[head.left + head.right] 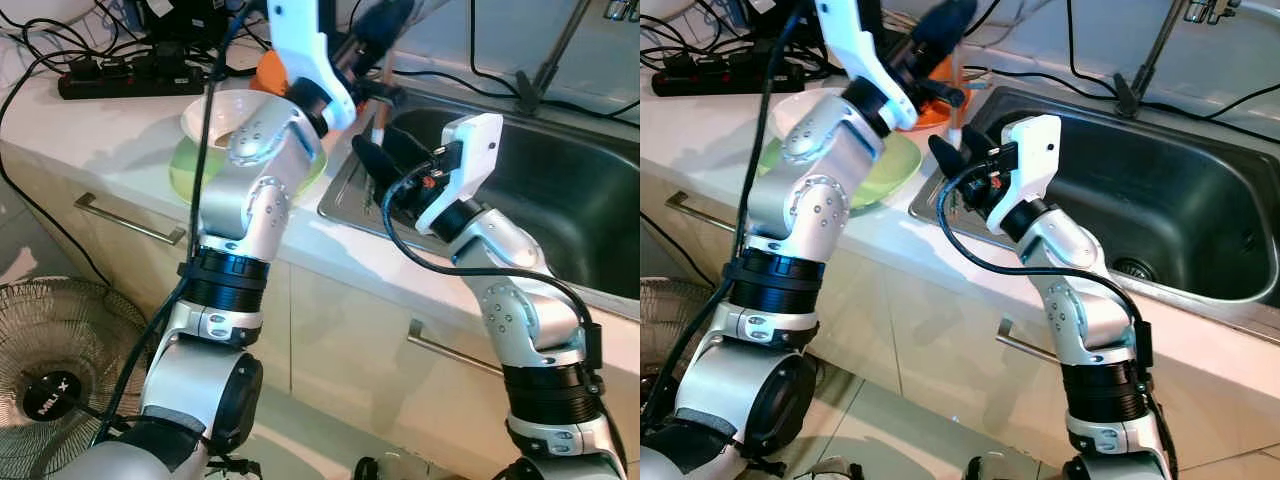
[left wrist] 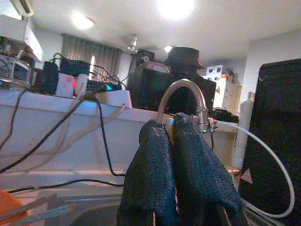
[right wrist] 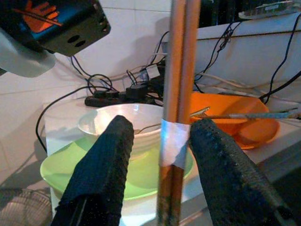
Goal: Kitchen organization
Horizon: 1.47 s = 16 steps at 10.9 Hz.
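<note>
1. Because the pair of chopsticks (image 3: 178,94) stands nearly upright between the spread fingers of the right gripper (image 3: 157,155), the coming move, as I judge it, turns on that one relation: the sticks' long axis runs vertically, crosswise to the fingers' reach, and they sit in the gap with a pale band of tape level with the fingertips.
2. The right gripper is parted and grasps nothing yet; neither pad appears to touch the sticks, though the one on the sink side lies just beside them.
3. Above it, the left gripper (image 1: 940,30) pinches the upper end of the chopsticks, its fingers (image 2: 155,179) pressed tight together with something pale between them. From these pictures this looks like a hand-over at the edge of the sink (image 1: 1200,200), the left holding from above, the right nearer the lower part.
4. Beyond the right gripper, on the countertop (image 1: 100,140), a white bowl (image 3: 122,120) rests on a green plate (image 3: 66,169), with an orange dish (image 3: 235,117) just past them, a utensil lying across it.
5. Farther off, a black power strip (image 1: 130,80) and tangled cables lie by the wall.
6. A floor fan (image 1: 50,360) stands below, beside the left arm.
7. The risk, as I see it: shutting off-centre could tilt the sticks.
</note>
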### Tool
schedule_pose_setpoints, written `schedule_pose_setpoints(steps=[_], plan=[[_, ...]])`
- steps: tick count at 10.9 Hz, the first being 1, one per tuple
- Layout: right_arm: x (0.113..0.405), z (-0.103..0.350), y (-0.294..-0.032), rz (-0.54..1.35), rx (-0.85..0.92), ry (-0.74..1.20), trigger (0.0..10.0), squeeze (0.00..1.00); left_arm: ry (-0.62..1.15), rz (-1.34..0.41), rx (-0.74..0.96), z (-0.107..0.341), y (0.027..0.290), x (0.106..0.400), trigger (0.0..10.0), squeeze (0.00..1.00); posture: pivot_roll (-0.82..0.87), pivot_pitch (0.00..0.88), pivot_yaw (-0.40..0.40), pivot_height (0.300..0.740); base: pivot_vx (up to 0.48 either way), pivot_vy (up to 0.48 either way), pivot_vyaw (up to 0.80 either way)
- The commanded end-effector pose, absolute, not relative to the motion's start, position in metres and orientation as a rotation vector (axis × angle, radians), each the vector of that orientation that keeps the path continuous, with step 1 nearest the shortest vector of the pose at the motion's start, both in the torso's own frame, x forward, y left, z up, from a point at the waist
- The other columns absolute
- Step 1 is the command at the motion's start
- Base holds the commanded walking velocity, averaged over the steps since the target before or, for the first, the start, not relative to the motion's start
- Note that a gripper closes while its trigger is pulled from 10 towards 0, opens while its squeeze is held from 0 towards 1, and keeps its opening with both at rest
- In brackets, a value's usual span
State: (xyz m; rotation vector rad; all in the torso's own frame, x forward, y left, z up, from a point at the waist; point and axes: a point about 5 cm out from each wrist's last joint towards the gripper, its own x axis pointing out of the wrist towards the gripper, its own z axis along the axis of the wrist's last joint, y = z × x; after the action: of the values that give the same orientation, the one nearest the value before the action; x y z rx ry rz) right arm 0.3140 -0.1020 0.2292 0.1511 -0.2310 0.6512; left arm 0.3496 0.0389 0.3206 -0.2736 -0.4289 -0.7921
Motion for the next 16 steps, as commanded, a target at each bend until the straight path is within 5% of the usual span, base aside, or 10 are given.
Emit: schedule_pose_setpoints(steps=[1, 2, 3, 4, 12, 13, 16], plan=[[0.316, 0.231, -0.1, 0.647, 0.143, -0.235, 10.0, 0.0, -0.439, -0.838, -0.274, 0.324, 0.033, 0.344, 10.0, 0.0, -0.05, 0.01, -0.026, 0.719, 0.0, 0.0, 0.0], [0.317, 0.23, -0.099, 0.64, 0.143, -0.231, 10.0, 0.0, -0.436, -0.845, -0.275, 0.323, 0.032, 0.344, 10.0, 0.0, -0.05, 0.009, -0.025, 0.719, 0.0, 0.0, 0.0], [0.32, 0.228, -0.1, 0.612, 0.143, -0.222, 7.5, 0.0, -0.432, -0.85, -0.273, 0.323, 0.032, 0.343, 10.0, 0.0, -0.05, 0.011, -0.026, 0.719, 0.0, 0.0, 0.0], [0.323, 0.226, -0.103, 0.575, 0.144, -0.211, 0.0, 0.0, -0.429, -0.852, -0.273, 0.323, 0.031, 0.343, 10.0, 0.0, -0.05, 0.011, -0.026, 0.719, 0.0, 0.0, 0.0], [0.329, 0.226, -0.105, 0.538, 0.155, -0.212, 0.0, 0.0, -0.42, -0.85, -0.269, 0.322, 0.032, 0.343, 10.0, 0.0, -0.04, 0.031, -0.025, 0.719, 0.0, 0.0, 0.0], [0.329, 0.225, -0.106, 0.532, 0.155, -0.211, 0.0, 0.0, -0.421, -0.849, -0.263, 0.322, 0.032, 0.343, 10.0, 1.0, -0.04, 0.031, -0.025, 0.719, 0.0, 0.0, 0.0], [0.332, 0.226, -0.109, 0.512, 0.157, -0.21, 0.0, 0.0, -0.418, -0.855, -0.269, 0.322, 0.032, 0.342, 10.0, 1.0, -0.04, 0.033, -0.03, 0.719, 0.0, 0.0, 0.0]])
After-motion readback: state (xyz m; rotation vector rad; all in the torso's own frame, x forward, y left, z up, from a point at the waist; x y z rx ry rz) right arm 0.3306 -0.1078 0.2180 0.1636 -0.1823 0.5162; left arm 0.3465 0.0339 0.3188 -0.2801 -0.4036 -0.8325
